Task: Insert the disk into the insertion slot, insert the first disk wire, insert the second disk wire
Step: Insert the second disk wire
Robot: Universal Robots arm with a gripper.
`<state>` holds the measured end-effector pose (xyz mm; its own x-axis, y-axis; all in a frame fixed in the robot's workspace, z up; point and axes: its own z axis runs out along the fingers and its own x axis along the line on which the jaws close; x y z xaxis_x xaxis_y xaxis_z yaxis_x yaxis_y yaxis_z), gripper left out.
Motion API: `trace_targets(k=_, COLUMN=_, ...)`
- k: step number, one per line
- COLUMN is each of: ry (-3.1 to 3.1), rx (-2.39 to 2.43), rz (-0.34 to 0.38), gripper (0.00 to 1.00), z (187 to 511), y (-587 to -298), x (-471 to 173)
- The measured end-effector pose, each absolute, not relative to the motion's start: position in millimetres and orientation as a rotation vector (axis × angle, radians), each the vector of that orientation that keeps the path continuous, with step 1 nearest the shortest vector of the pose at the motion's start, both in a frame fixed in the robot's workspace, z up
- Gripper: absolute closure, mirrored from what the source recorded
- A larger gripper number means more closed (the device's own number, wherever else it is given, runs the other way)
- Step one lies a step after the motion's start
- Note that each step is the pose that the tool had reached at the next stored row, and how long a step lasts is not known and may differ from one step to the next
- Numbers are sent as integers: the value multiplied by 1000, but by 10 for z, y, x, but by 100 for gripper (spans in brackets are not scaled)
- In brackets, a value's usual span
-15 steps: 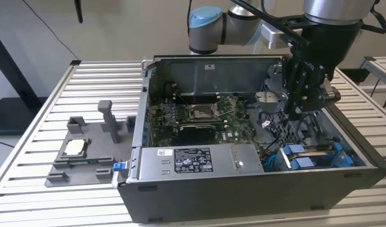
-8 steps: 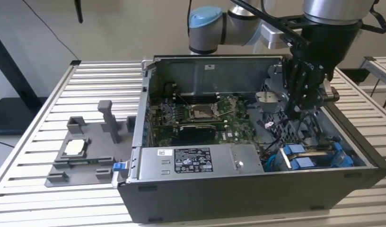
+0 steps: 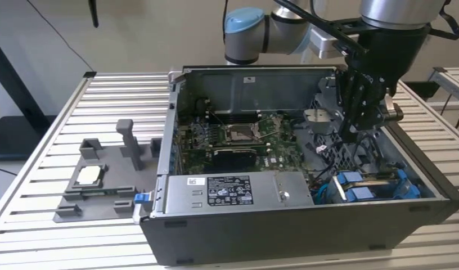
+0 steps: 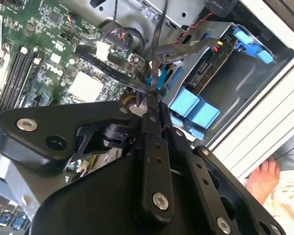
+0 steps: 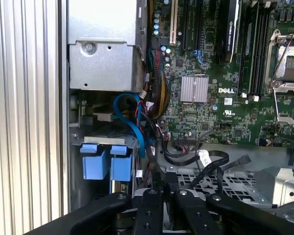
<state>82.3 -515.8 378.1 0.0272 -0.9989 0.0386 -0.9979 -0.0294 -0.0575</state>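
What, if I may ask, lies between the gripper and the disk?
In the first wrist view, a blue cable and thin wires run between gripper and disk.

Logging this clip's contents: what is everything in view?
table: one, pale slatted metal, bearing everything.
computer case: one, dark grey, open, on the table.
motherboard: one, green, inside the case.
power-supply box: one, silver, beside the motherboard.
disk: one, blue-framed, in the insertion slot.
fixture plate: one, grey, table, exterior view's left.
black flat cable: one, over the motherboard.
foot: one, bare, beyond the table edge.
arm: one, silver-black, reaching into the case.
claw: one, black, shut on the black flat cable.
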Motion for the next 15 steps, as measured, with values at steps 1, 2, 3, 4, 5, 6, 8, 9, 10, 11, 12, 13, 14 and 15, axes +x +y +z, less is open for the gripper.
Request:
trace_targets(k=1, ry=2178, rx=-2241, rz=-106, gripper=85, z=3781, y=-5158, x=823)
trace_targets(k=2, ry=2178, rx=-2241, rz=-106, gripper=85, z=3781, y=-5158, x=823)
trace_targets(k=3, ry=2178, rx=-2241, rz=-106, gripper=85, z=3781, y=-5158, x=823)
trace_targets(k=4, ry=2178, rx=-2241, rz=-106, gripper=85, z=3781, y=-5158, x=824)
trace_targets(k=5, ry=2179, rx=-2242, rz=-107, gripper=85, z=3779, y=-5158, x=823)
trace_targets(k=6, ry=2182, rx=-2245, rz=-115, gripper=85, z=3780, y=-5156, x=823)
trace_targets(k=8, ry=2189, rx=-2254, rz=-133, gripper=85, z=3780, y=-5154, x=823)
trace_targets(k=9, ry=2189, rx=-2254, rz=-133, gripper=85, z=3780, y=-5154, x=823)
trace_targets(k=10, ry=2189, rx=-2254, rz=-133, gripper=85, z=3780, y=-5154, x=823)
trace_targets(k=11, ry=2189, rx=-2254, rz=-133, gripper=85, z=3780, y=-5154, x=823)
trace_targets(k=12, ry=2189, rx=-2254, rz=-133, gripper=85, z=3780, y=-5154, x=823)
trace_targets(k=13, ry=2189, rx=-2254, rz=-133, gripper=85, z=3780, y=-5154, x=823)
trace_targets(k=14, ry=2189, rx=-2254, rz=-133, gripper=85, z=3780, y=-5154, x=823)
trace_targets(k=15, ry=2189, rx=-2254, rz=-133, gripper=85, z=3780, y=-5154, x=823)
